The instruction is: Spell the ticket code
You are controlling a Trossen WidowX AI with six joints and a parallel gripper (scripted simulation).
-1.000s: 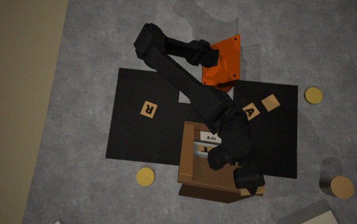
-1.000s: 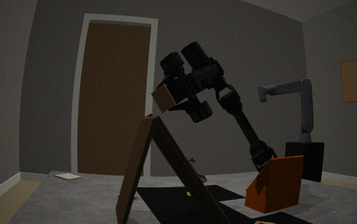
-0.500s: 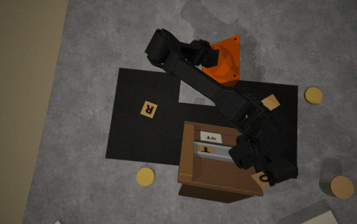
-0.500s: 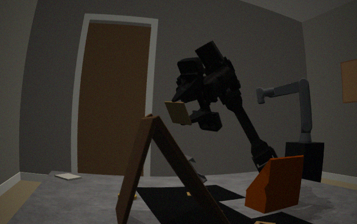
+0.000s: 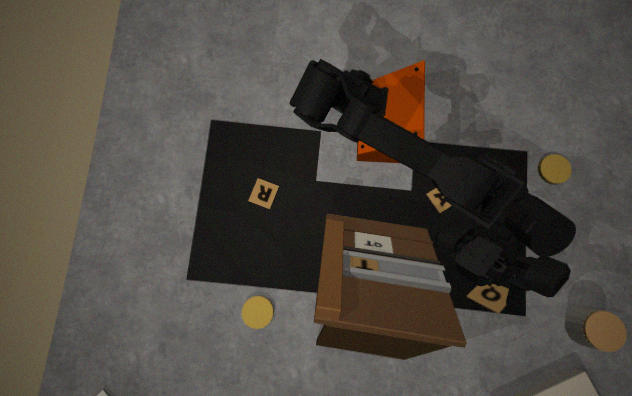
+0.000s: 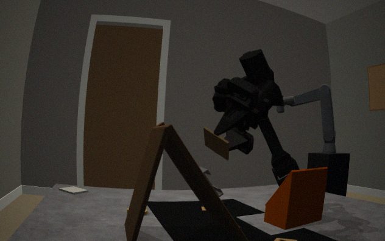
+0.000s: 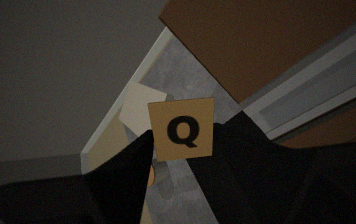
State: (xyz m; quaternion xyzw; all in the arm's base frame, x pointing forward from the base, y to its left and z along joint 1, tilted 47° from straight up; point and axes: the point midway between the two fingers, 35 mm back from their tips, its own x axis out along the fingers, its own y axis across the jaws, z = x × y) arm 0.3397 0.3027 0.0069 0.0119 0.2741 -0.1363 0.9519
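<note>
My gripper is shut on the Q tile, gripping its side edges. It holds the tile raised and tilted, beyond the rail's open right end in the top view. In the wrist view the Q is upright, left of the rail and apart from it. The T tile sits in the rail at its closed left end, upside down in that view. The ticket on the sloping board reads QT, also upside down.
An R tile and an A tile lie on the black mat. An orange wedge stands behind the board. Yellow discs and a tan-topped cylinder stand around it. The arm passes over the mat's right part.
</note>
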